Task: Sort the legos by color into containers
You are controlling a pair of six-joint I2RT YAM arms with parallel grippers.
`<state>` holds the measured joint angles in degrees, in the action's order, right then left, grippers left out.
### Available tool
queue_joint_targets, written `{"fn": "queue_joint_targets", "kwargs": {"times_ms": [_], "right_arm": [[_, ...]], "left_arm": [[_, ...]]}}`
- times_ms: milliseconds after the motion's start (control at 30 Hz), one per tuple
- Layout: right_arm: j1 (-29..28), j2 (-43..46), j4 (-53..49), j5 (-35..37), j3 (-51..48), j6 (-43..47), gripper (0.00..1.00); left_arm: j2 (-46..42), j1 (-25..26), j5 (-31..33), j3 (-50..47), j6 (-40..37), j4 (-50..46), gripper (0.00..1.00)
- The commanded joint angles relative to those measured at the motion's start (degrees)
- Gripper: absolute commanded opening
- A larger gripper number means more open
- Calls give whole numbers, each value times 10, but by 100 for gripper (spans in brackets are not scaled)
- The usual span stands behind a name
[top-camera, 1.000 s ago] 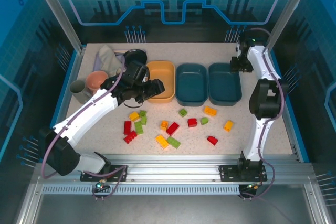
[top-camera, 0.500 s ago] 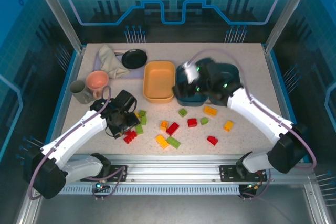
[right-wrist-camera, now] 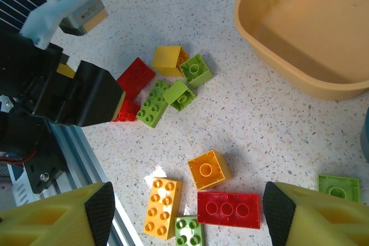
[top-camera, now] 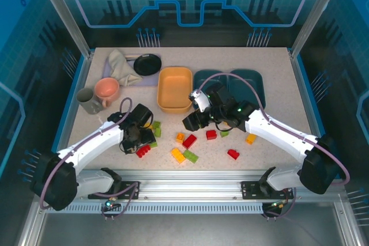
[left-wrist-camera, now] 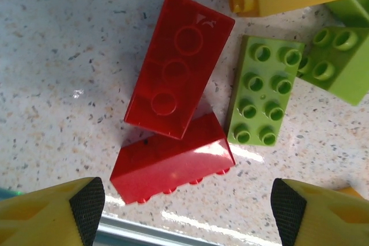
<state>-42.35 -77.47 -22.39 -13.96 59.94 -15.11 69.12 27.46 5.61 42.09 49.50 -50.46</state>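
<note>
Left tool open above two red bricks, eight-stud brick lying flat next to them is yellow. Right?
Not quite. The eight-stud brick beside the two red bricks is lime green, not yellow; the left wrist view shows it. The rest holds: the left tool is open above the red pair.

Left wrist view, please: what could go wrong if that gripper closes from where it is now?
1. The left gripper is open wide above the lower red brick, which touches the upper red brick, with a green brick close beside. Closing could pinch two bricks or tip one away.
2. The right gripper hangs near the middle group of bricks, so the arms might collide.
</note>
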Motion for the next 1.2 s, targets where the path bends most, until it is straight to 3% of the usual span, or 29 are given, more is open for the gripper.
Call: {"fn": "queue_joint_targets", "kwargs": {"times_ms": [0, 267, 533, 633, 767, 967, 1167], "right_arm": [[-7, 6, 2, -9, 7, -9, 71], [-7, -1, -5, -11, 13, -15, 71], [0, 16, 8, -37, -10, -18, 70], [9, 28, 14, -54, -31, -25, 70], [14, 39, 13, -60, -49, -30, 69], [23, 44, 26, -75, -63, -42, 68], [48, 31, 69, -191, -84, -55, 68]], "left_arm": [[6, -4, 0, -31, -52, 48, 79], [-4, -4, -50, -80, -77, 117, 78], [-15, 13, -101, -102, -41, 141, 69], [-14, 21, -91, -98, -29, 131, 64], [3, 24, -75, -100, -20, 123, 48], [34, 40, -51, -87, -16, 118, 33], [26, 54, -20, -65, 3, 82, 25]]}}
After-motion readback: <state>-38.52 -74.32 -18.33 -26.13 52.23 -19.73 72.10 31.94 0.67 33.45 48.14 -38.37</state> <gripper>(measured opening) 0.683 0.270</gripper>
